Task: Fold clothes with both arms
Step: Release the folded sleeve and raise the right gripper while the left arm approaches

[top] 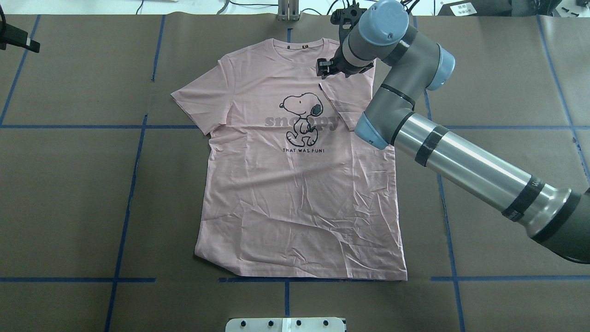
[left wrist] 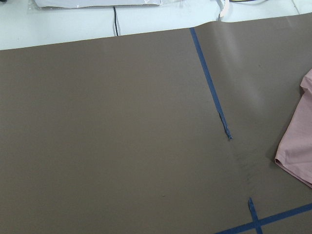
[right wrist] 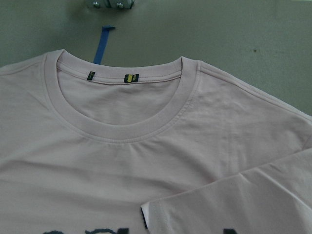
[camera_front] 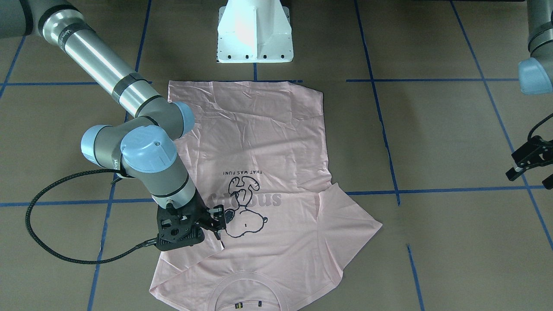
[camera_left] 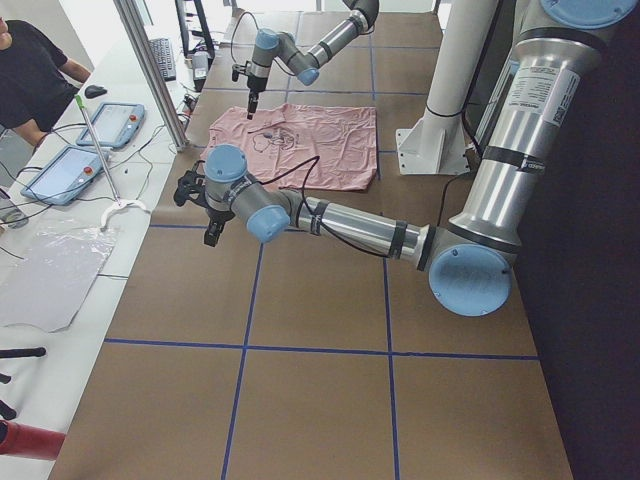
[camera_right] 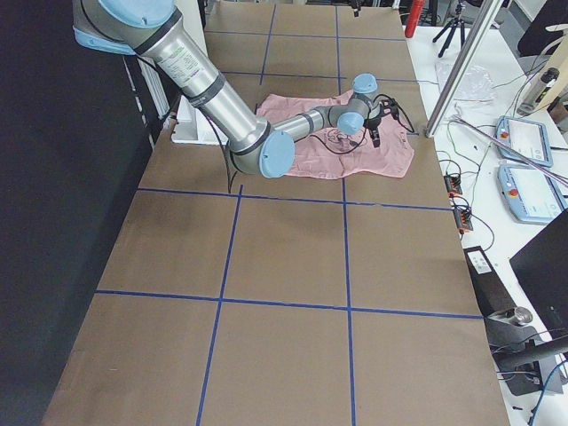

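The right arm (camera_front: 108, 71) is a silver tube ringed with dark bands, one lettered in white, between grey joints with light blue caps. One cap has a centre screw. In the front-facing view a black braided cable (camera_front: 27, 216) loops from its wrist toward 9 o'clock, beside the black right tool (camera_front: 216, 222). At 3 o'clock, the left arm (camera_front: 535, 43) is grey with a blue cap and a black left tool (camera_front: 530, 172). The white pedestal (camera_front: 255, 34) at 12 o'clock has a row of dark bolts.

t-shirt (top: 299, 207): 1 | robot arms (camera_left: 350, 225) (camera_left: 335, 32): 2 | pendants (camera_left: 112, 124) (camera_left: 62, 173): 2 | person (camera_left: 30, 70): 1
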Robot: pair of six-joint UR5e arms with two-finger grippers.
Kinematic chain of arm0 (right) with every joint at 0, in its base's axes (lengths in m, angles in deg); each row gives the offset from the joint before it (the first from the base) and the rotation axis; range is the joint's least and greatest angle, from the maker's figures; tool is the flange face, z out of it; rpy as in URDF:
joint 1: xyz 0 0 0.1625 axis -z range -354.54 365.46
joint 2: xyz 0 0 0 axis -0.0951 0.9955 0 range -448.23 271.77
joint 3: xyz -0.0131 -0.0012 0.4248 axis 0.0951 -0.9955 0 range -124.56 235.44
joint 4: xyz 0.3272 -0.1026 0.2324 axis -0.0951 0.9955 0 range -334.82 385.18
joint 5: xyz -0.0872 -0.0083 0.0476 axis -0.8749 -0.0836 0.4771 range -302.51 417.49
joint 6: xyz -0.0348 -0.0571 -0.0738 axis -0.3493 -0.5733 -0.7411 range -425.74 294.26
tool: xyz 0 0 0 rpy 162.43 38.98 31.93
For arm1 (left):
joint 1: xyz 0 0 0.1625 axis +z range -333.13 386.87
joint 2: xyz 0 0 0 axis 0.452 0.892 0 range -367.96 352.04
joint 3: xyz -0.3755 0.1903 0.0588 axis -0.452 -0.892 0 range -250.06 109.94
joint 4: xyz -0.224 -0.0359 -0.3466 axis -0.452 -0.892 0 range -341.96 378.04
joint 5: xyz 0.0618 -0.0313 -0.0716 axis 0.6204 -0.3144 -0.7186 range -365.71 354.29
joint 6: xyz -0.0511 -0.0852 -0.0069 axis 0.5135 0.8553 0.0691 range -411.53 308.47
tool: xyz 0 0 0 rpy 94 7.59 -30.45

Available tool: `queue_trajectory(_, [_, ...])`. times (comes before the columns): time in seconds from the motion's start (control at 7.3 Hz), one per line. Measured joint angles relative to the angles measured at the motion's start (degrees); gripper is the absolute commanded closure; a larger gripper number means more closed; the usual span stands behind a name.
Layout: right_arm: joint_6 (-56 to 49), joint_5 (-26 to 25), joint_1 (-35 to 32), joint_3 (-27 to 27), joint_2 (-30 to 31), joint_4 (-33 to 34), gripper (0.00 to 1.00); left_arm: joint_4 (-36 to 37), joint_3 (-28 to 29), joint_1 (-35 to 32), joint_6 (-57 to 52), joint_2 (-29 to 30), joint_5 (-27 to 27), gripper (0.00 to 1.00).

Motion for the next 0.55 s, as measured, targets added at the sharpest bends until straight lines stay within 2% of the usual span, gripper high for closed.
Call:
queue_trajectory(0.14, [0.8, 2.9, -0.4, 1.9, 0.8, 1.8, 0.0, 0.0, -0.1, 2.8, 5.1, 1.8, 2.6, 0.0])
queue_trajectory(0.27, [1.7, 6.1, -1.2, 6.2, 2.4, 6.7, 0.0, -0.1, -0.1, 6.8, 11.0, 3.5, 6.4, 0.01])
queue_trajectory(0.55, [2.2, 11.9, -4.2, 18.5, 6.9, 21.7, 0.0, -2.0, 0.7, 15.4, 24.2, 6.5, 14.8, 0.02])
